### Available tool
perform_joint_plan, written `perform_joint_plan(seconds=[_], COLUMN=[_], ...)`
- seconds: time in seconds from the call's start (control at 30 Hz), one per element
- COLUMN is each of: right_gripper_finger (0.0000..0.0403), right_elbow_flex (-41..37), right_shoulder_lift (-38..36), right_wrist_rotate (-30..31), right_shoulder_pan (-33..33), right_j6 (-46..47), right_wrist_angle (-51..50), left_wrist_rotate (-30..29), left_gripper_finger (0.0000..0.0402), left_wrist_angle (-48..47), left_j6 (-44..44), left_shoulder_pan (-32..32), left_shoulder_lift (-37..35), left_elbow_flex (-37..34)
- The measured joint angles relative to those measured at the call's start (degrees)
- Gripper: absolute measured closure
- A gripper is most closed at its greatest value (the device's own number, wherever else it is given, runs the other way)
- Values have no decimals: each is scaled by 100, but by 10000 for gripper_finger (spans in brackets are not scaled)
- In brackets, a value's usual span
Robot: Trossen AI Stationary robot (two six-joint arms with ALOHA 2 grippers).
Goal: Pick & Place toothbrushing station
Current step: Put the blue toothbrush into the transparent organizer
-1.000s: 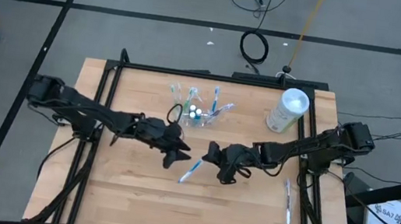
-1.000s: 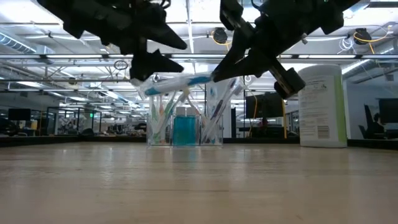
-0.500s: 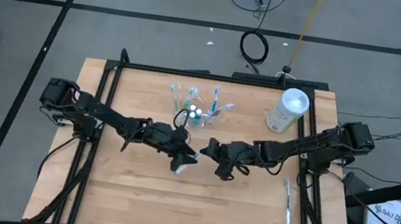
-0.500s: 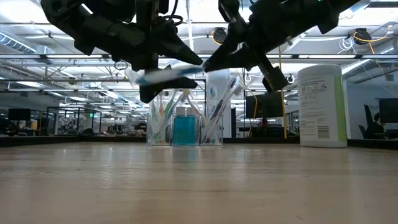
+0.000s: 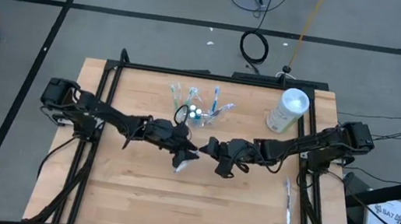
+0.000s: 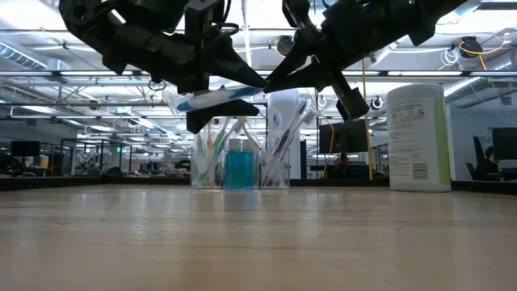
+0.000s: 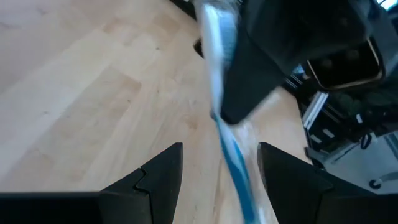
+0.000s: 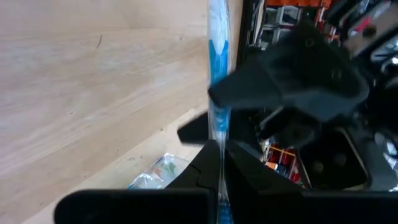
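Observation:
A blue and white toothbrush (image 6: 214, 99) hangs nearly level above the middle of the table; it also shows in the left wrist view (image 7: 231, 155). My right gripper (image 5: 209, 149) is shut on one end of it. My left gripper (image 5: 188, 156) faces it from the table's left, open. Its two fingers (image 7: 163, 175) stand on either side of the brush's free end, and I see no touch. Behind them, a clear cup (image 5: 196, 112) with several toothbrushes and teal tubes stands on its base on the table. My right gripper pinches the toothbrush's neck near one end between its two shut fingers. It comes about level from the table's right, and the brush runs straight on ahead of the fingers. The brush is lifted clear of the table, nearly level, free end toward my left gripper.
A tall white cylindrical container (image 5: 289, 109) stands at the far right of the table. A loose toothbrush (image 5: 288, 201) lies near the right edge. Bare wood (image 5: 171, 210) spreads across the table's near half.
My left gripper has moved toward the table's right and down, staying open, until its fingers stand around the toothbrush's free end. My right gripper has rolled a little with the brush and kept its place.

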Motion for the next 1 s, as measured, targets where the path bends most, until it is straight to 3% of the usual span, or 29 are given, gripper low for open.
perform_joint_plan(seconds=[0.23, 0.53, 0.77, 1.0], right_gripper_finger=[399, 384, 366, 354], right_elbow_flex=[0, 0, 0, -2], right_shoulder_lift=[0, 0, 0, 0], right_wrist_rotate=[-82, -74, -105, -83], right_shoulder_pan=[-2, -3, 0, 4], right_j6=[-87, -77, 187, 396], right_wrist_angle=[0, -5, 46, 83], left_wrist_rotate=[9, 30, 134, 151], left_gripper_finger=[201, 315, 377, 374], left_wrist_angle=[-31, 122, 107, 104], left_j6=[17, 188, 296, 306], left_shoulder_pan=[148, 144, 150, 148], left_shoulder_lift=[-2, -4, -4, -4], left_elbow_flex=[0, 0, 0, 0])
